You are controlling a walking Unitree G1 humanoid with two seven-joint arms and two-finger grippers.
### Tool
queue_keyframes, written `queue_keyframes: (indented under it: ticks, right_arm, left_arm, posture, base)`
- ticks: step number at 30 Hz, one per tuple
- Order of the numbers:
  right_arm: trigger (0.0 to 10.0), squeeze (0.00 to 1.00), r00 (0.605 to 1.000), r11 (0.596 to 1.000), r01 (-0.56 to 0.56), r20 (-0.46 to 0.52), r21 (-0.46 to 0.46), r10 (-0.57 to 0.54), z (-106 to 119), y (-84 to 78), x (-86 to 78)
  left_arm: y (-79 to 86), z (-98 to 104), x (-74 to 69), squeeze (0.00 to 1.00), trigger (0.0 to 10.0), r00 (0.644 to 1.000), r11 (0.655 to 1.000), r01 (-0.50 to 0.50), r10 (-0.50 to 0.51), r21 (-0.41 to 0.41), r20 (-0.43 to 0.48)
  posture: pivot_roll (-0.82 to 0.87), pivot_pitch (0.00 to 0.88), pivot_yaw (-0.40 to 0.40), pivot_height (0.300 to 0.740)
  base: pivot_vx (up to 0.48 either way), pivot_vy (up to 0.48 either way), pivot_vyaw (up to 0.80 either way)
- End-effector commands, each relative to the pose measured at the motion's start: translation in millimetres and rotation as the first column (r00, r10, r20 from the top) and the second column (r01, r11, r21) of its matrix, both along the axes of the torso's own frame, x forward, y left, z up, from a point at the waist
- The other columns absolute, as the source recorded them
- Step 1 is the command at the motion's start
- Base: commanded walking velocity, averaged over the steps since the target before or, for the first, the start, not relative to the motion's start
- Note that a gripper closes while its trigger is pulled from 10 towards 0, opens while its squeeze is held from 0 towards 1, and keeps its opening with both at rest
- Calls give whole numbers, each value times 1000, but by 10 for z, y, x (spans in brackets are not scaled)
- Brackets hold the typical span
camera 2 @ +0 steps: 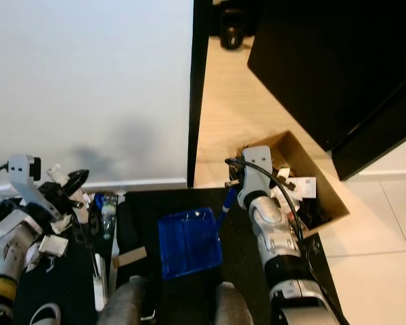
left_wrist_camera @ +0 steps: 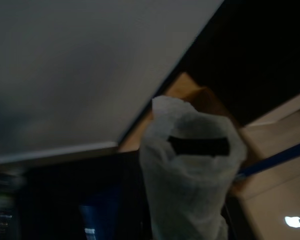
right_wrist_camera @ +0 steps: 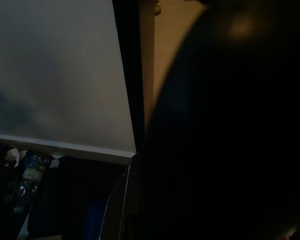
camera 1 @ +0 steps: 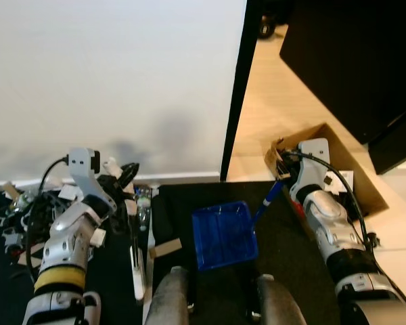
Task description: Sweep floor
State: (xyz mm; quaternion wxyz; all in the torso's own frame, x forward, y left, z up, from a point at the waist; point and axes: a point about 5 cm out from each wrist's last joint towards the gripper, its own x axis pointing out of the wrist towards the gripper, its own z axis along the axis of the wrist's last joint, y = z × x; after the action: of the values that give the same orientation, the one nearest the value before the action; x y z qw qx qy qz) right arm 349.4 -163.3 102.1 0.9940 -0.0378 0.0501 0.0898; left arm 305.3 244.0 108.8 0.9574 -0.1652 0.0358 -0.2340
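A blue dustpan [camera 1: 223,235] lies flat on the dark mat [camera 1: 284,244] in front of my knees. Its blue handle [camera 1: 267,198] slants up to my right gripper [camera 1: 280,173], which is shut on the handle's top end, next to a cardboard box [camera 1: 355,177]. My left gripper [camera 1: 122,172] hovers over a heap of litter [camera 1: 27,206] at the foot of the white wall. A white wrapped object [left_wrist_camera: 190,165] with a black band sits right in front of it in the left wrist view. The white head of the sweeping tool in my left gripper lies on the mat beside my left arm.
A plastic bottle [camera 1: 143,203] and a cardboard scrap [camera 1: 166,248] lie left of the dustpan. A black door frame [camera 1: 237,88] separates the wall from a wooden floor [camera 1: 271,101]. A black cabinet [camera 1: 358,54] stands at the upper right, with pale tiles [camera 1: 402,244] to the right.
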Motion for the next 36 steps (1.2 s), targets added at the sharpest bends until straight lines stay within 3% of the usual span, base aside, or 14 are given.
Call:
queue_keyframes:
  ticks: [1, 3, 5, 6, 7, 8, 10, 14, 17, 19, 25, 29, 34, 36]
  right_arm:
    - [10000, 0, 998, 999, -6, -57, -38, 4, -115, -8, -24]
    - [10000, 0, 998, 999, -6, -57, -38, 4, -115, -8, -24]
    - [10000, 0, 998, 999, -18, -58, -35, 16, -100, 35, 4]
    - [10000, 0, 998, 999, -18, -58, -35, 16, -100, 35, 4]
    - [10000, 0, 998, 999, -22, -60, -27, 21, -110, 51, 7]
    - [10000, 0, 998, 999, -22, -60, -27, 21, -110, 51, 7]
    - [10000, 0, 998, 1000, -22, -65, -22, 21, -130, 55, -1]
    - [10000, 0, 997, 1000, -21, -68, -14, 20, -144, 53, -4]
    - [10000, 0, 997, 1000, -19, -71, -6, 18, -153, 53, 7]
    - [10000, 0, 997, 1000, -18, -71, -5, 18, -154, 53, 8]
    - [10000, 0, 997, 1000, -18, -76, 5, 19, -170, 75, 14]
    - [10000, 0, 997, 1000, -18, -75, 8, 19, -175, 85, 14]
    - [10000, 0, 998, 1000, 1, -67, 29, 1, -190, 42, -5]
    - [10000, 0, 998, 999, 14, -68, 35, -11, -213, 9, -24]
  left_arm:
    - [-188, -64, -4, 0, 10000, 995, 988, 91, -95, -122, -23]
    - [-188, -64, -4, 0, 10000, 995, 988, 91, -95, -122, -23]
    - [-498, -63, -2, 0, 10000, 974, 954, 217, -226, -207, -21]
    - [-498, -63, -2, 0, 10000, 974, 954, 217, -226, -207, -21]
    - [-749, -36, -17, 0, 10000, 949, 913, 304, -317, -273, -4]
    - [-749, -36, -17, 0, 10000, 949, 913, 304, -317, -273, -4]
    - [-917, 2, -24, 0, 10000, 933, 880, 346, -361, -325, 15]
    - [-1073, 49, -40, 0, 10000, 913, 842, 390, -407, -373, 37]
    - [-1295, 161, -77, 0, 10000, 880, 775, 451, -470, -443, 72]
    - [-1328, 182, -86, 0, 10000, 874, 766, 461, -480, -448, 79]
    - [-1512, 444, -148, 0, 10000, 828, 678, 537, -538, -501, 160]
    - [-1527, 554, -154, 0, 10000, 817, 683, 565, -543, -464, 195]
    - [-1358, 726, -135, 0, 10000, 829, 739, 558, -510, -377, 228]
    - [-1212, 843, -134, 0, 10000, 843, 782, 536, -478, -319, 247]
  posture:
    - [-4, 326, -10, 740]
    - [-4, 326, -10, 740]
    - [1, 326, -6, 740]
    - [1, 326, -6, 740]
    - [6, 326, -5, 740]
    - [6, 326, -5, 740]
    - [8, 327, -1, 740]
    - [9, 326, 0, 740]
    - [17, 325, 6, 740]
    - [17, 325, 6, 740]
    - [31, 317, 6, 740]
    - [35, 310, 7, 740]
    - [50, 295, 14, 740]
    - [61, 284, 23, 740]
  base:
    - [0, 0, 0]
    - [0, 0, 0]
    - [0, 0, 0]
    - [0, 0, 0]
    - [0, 0, 0]
    - [0, 0, 0]
    - [0, 0, 0]
    - [0, 0, 0]
    - [0, 0, 0]
    - [0, 0, 0]
    - [0, 0, 0]
    - [0, 0, 0]
    - [0, 0, 0]
    - [0, 0, 0]
